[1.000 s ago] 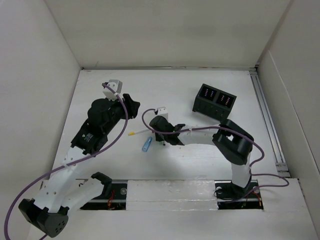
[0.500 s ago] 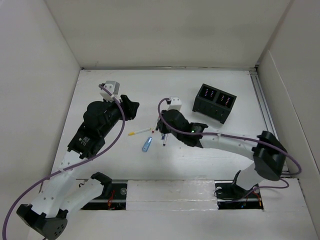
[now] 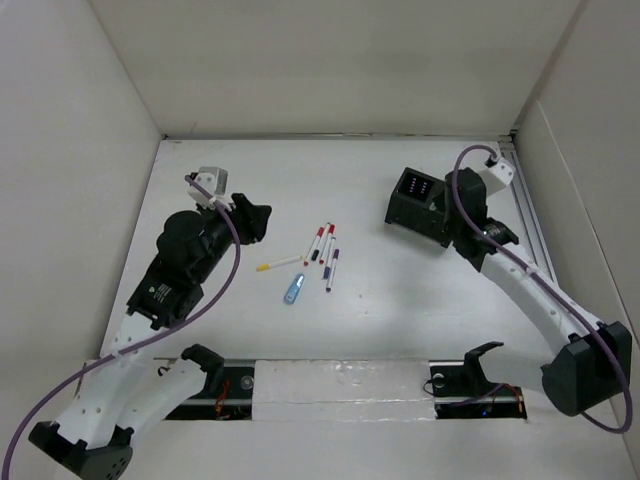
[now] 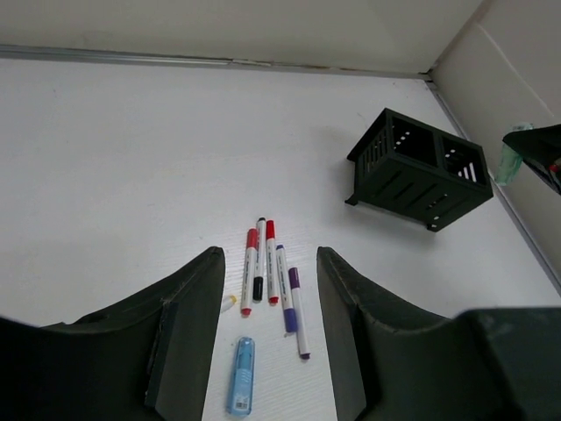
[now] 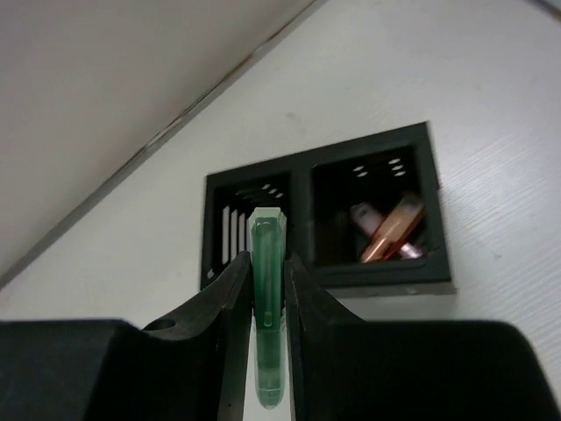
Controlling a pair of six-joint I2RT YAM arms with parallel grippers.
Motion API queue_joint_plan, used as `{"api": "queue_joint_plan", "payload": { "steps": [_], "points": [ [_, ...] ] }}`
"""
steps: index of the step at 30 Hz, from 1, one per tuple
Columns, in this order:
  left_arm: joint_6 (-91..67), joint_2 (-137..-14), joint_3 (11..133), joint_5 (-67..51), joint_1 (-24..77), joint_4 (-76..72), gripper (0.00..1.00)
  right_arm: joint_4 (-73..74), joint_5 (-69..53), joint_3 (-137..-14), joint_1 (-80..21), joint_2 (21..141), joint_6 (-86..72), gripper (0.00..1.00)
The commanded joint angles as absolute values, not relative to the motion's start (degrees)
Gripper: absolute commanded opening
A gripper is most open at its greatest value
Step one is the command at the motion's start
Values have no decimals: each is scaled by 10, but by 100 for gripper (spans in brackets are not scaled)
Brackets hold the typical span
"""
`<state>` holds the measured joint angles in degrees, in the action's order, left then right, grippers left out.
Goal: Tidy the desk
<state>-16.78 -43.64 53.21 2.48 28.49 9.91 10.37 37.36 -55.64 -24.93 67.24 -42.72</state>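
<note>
Right gripper (image 5: 266,289) had swung beside the black two-compartment organizer box (image 3: 418,203), clamping a green translucent pen (image 5: 266,237); left gripper (image 4: 268,289) gaped. Depositing apparently required centring.

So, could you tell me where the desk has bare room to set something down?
Bare: the desk strip along the back wall, beyond markers and organizer, and the front stretch between blue highlighter and right arm. Crowded: around the markers, and at the organizer, where the right pincer holds a green marker.
</note>
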Motion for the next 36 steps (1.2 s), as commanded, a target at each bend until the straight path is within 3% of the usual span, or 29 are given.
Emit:
{"api": "queue_joint_plan", "payload": {
  "steps": [1, 11, 22, 23, 26, 32, 35, 36],
  "points": [
    [-175, -389, 548, 6, 287, 84, 43, 98, 336, -582, -185, 700, -426, 0],
    [-210, -292, 520, -72, 287, 72, 51, 123, 325, -661, -118, 834, -404, 0],
    [-207, -274, 500, -90, 287, 118, 51, 134, 323, -670, -90, 851, -395, 5],
    [-207, -270, 491, -84, 287, 120, 51, 127, 323, -659, -90, 852, -395, 9],
    [-207, -244, 476, -67, 287, 137, 51, 106, 315, -640, -90, 842, -396, 35],
    [-206, -214, 451, -52, 287, 149, 50, 69, 301, -609, -119, 767, -388, 57],
    [-206, -204, 447, -39, 287, 152, 50, 62, 294, -602, -175, 731, -389, 54],
    [-206, -203, 447, -37, 287, 152, 50, 62, 287, -599, -194, 710, -387, 36]
  ]
}}
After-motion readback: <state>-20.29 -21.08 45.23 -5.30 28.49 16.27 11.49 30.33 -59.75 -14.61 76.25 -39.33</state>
